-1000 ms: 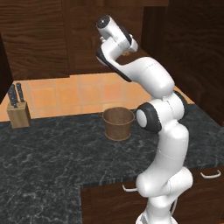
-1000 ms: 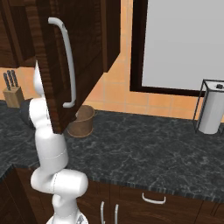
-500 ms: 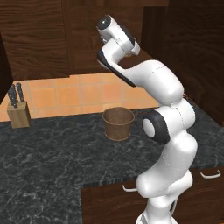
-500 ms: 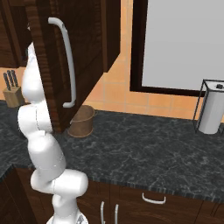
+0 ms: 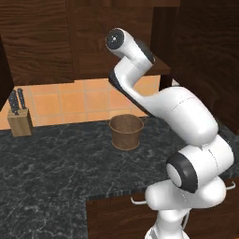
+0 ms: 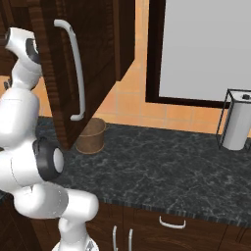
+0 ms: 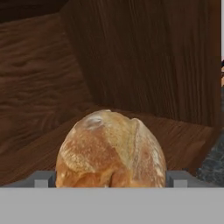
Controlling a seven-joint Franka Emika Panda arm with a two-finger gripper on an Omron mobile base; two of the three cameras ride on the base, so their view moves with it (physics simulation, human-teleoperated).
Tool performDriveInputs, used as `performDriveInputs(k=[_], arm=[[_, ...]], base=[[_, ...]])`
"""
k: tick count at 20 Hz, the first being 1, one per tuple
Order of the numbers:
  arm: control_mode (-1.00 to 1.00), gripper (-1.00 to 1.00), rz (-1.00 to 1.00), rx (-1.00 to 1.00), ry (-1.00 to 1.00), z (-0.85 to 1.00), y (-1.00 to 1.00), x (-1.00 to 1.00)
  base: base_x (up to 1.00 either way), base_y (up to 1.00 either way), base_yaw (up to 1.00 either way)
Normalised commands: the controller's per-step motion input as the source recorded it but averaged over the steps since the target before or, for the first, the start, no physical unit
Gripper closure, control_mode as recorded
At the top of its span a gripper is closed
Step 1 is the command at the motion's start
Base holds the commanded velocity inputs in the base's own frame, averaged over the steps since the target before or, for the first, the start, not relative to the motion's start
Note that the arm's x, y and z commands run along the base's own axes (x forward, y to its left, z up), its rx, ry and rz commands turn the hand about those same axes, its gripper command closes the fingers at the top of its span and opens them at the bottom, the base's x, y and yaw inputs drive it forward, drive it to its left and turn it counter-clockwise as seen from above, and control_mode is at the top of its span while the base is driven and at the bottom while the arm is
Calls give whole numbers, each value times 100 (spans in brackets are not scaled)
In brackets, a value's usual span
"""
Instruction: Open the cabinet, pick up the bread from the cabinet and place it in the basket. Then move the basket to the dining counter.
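Now we note claw (image 7: 111, 178) spread wide, fingertips (image 7: 43, 178) flanking bread (image 7: 111, 151) at lower centre of hand view, holding it. Door open. Basket (image 5: 125, 131) on black worktop (image 5: 56, 172), mid-frame.

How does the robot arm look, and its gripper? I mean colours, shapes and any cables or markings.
The arm is built of glossy white rounded segments with dark grey to black rings and caps at the joints, one round dark cap at its top end. No loose cables or markings show. The gripper has two small squarish grey finger tips.
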Motion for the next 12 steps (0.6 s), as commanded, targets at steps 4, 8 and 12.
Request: performDriveInputs(k=[4,8,12], arm=[[-100,100,0,0,0,24,34,-100],[-100,100,0,0,0,2,27,-100],[-100,100,1,0,0,-27,29,-100]], base=[[0,0,0],[0,0,0],[0,0,0]])
